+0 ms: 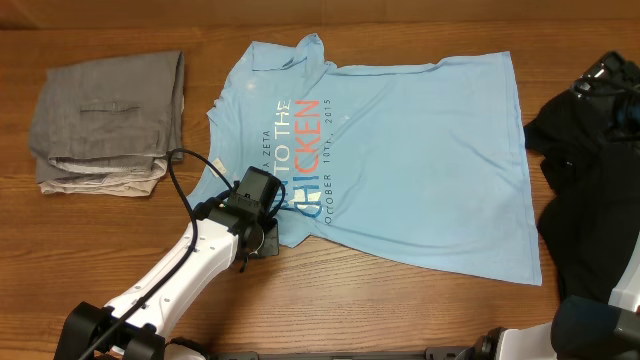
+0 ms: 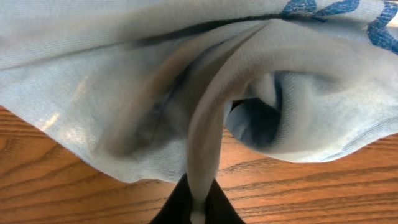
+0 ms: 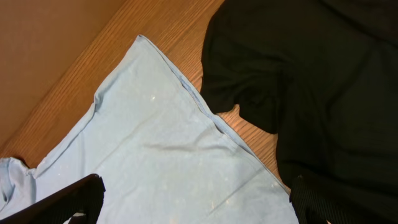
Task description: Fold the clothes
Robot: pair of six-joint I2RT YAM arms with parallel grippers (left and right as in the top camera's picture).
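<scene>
My left tool [image 2: 198, 209] is clenched on the light blue T-shirt [image 1: 400, 160]. In the left wrist view a ridge of its fabric runs straight down between the two dark fingers [image 2: 176, 208], and the cloth bunches up into folds above them. From overhead, that grip sits at the shirt's lower left edge, right by the print.

The T-shirt lies spread across the middle of the table [image 1: 400, 310], turned sideways with its collar towards the far left. The lettering [image 1: 300, 140] runs sideways too. I can read "ZETA" in small type, then "TO THE" in white, then "HICKEN", its last letters in red-orange and its first ones in blue, down by my tool. Beneath that is "OCTOBER 10TH, 2015". Blue letter strokes also show at the top right of my left wrist view, too cropped to read.

My right tool [image 3: 193, 208] is released, its fingers spread wide. It hangs above the spot where the shirt's hemmed edge touches the black garment [image 1: 590, 170], which is heaped at the right end of the table.

At the far left are the grey trousers [image 1: 105, 100], folded and showing a slit pocket, stacked on a beige garment [image 1: 100, 183].
</scene>
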